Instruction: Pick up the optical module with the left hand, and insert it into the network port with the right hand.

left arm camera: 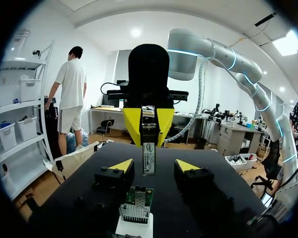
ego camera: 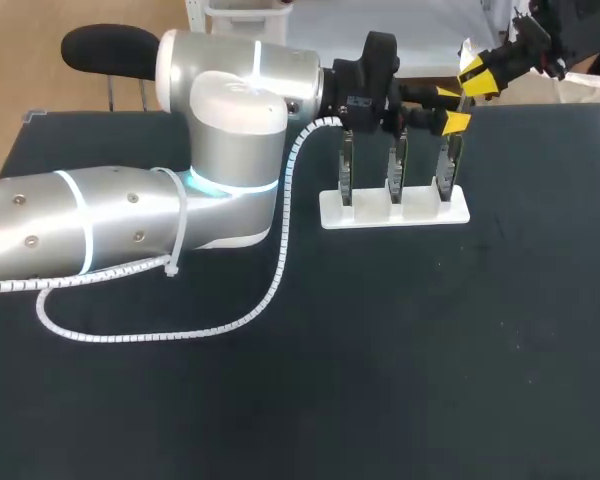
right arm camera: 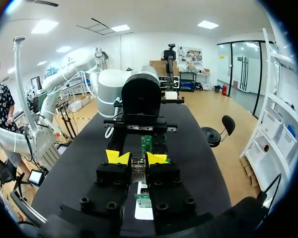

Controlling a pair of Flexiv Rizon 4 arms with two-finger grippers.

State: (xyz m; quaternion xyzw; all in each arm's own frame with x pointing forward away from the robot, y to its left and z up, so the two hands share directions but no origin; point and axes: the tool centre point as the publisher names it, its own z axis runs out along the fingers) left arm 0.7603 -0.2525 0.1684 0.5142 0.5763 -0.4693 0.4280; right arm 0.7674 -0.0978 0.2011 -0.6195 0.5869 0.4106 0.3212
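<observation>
The optical module (left arm camera: 149, 157), a slim metal bar with a white label, hangs upright from my right gripper (left arm camera: 148, 135). In the right wrist view that gripper (right arm camera: 137, 158) is shut on the module (right arm camera: 137, 165). My left gripper (left arm camera: 154, 166) stands open on either side of the module, its fingers clear of it. In the head view both grippers meet above the right end of the white base (ego camera: 395, 210); the left (ego camera: 452, 108) reaches in from the left and the right (ego camera: 477, 75) from the back right. Three upright network port boards stand on the base, and the right one (ego camera: 447, 168) is directly under the grippers. The module is small but visible in the head view.
My left arm's big silver body (ego camera: 230, 150) covers the table's back left, and its white spiral cable (ego camera: 278, 270) loops over the black tabletop (ego camera: 430, 350). A green port board (left arm camera: 136, 207) sits just below the left gripper.
</observation>
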